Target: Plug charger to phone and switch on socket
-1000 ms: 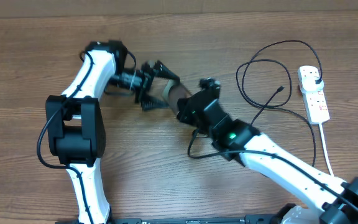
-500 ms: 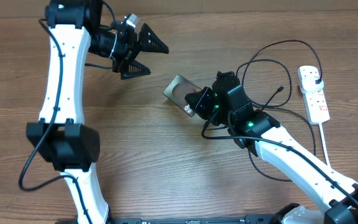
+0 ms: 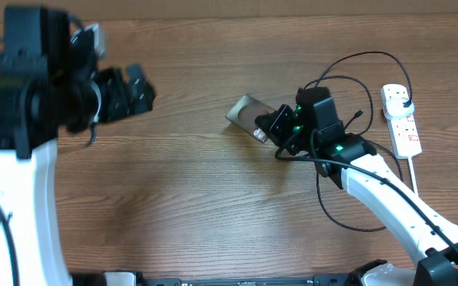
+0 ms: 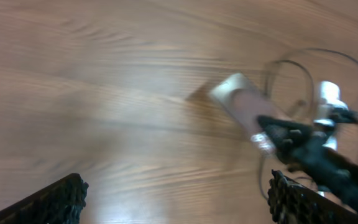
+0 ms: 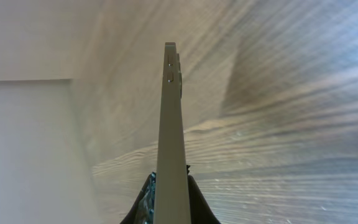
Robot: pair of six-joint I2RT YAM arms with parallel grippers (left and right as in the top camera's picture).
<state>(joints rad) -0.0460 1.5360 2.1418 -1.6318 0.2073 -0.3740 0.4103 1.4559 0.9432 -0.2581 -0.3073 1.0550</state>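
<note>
The phone [image 3: 247, 114] is a flat brownish slab held in the air over the table's middle. My right gripper [image 3: 270, 127] is shut on its right end. In the right wrist view the phone [image 5: 171, 137] shows edge-on between the fingers [image 5: 169, 202]. The left wrist view shows the phone [image 4: 244, 106] too. My left gripper [image 3: 137, 93] is open and empty, high at the left, far from the phone; its fingertips [image 4: 176, 199] frame bare wood. The charger cable [image 3: 348, 87] lies in loops to the right, its connector tip [image 3: 359, 114] free on the table. Its plug sits in the white socket strip [image 3: 401, 121].
The strip's thick white cord [image 3: 414, 187] runs toward the front right edge. The right arm [image 3: 380, 191] crosses over the cable loops. The table is brown wood.
My left arm has let go of the phone and risen and swung away to the left. My right gripper has carried the phone to the right, toward the cable.
</note>
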